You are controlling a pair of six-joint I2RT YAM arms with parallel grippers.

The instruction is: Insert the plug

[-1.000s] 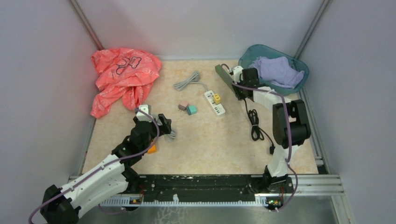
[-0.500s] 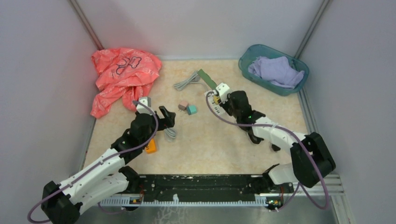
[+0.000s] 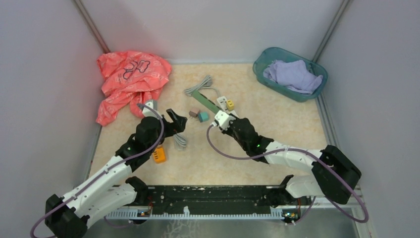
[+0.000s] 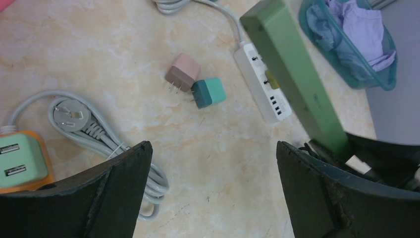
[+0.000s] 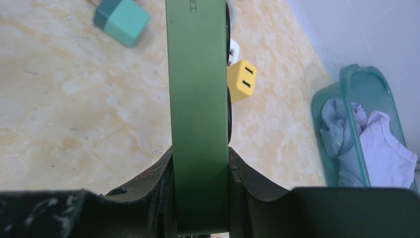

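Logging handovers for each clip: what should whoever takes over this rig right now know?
Left claw open, empty, hovering near the grey three-pin plug.
Right claw shut on a long green bar, near the white power strip.
Yellow adapter sits on the strip; pink charger and teal charger lie loose nearby.
Done: no plug in either claw.
To do: grasp a plug, insert it.

Top cam looks down over the whole counter (image 3: 297, 119); both wrist cams sit close, sharing the teal plug (image 4: 208, 92).
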